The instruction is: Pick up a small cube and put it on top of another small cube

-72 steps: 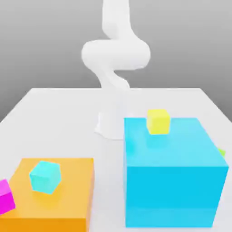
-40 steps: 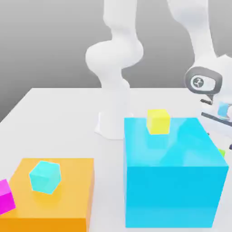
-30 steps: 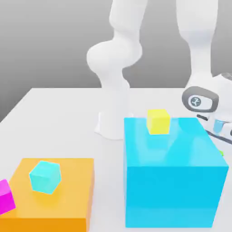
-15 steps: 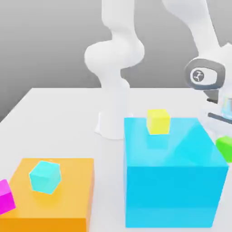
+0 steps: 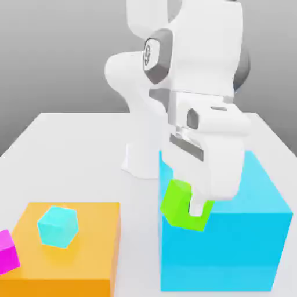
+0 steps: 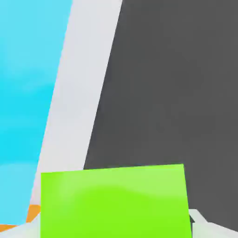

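Gripper (image 5: 188,206) holds the green cube (image 5: 176,203) tight, with a finger on each side. The cube hangs in the air, tipped, in front of the blue block (image 5: 220,252). So the pick looks done, and the step in hand is likely to carry it to another small cube. Hold it snug, lift it a bit more, and turn it flat before it goes down. Down at the exterior view's left, the pink cube (image 5: 7,253) sits at the edge of what can be seen. Next to it is the orange block (image 5: 96,249), with the cyan cube (image 5: 58,227) on top. I can't tell which small cube is the goal, but the cyan one looks like a good guess. It sits turned, so the green cube should be turned to match, stop right over its middle, come down slowly, and touch softly. Then let go and go straight up, so nothing gets bumped. The near top edge of the blue block is close behind the green cube, so move away from it first. Between the blue and orange blocks is a strip of bare table (image 5: 139,238), with nothing tall to hit. Farther back, the floor of the table is wide and open at the exterior view's left, around the arm's base (image 5: 141,159).
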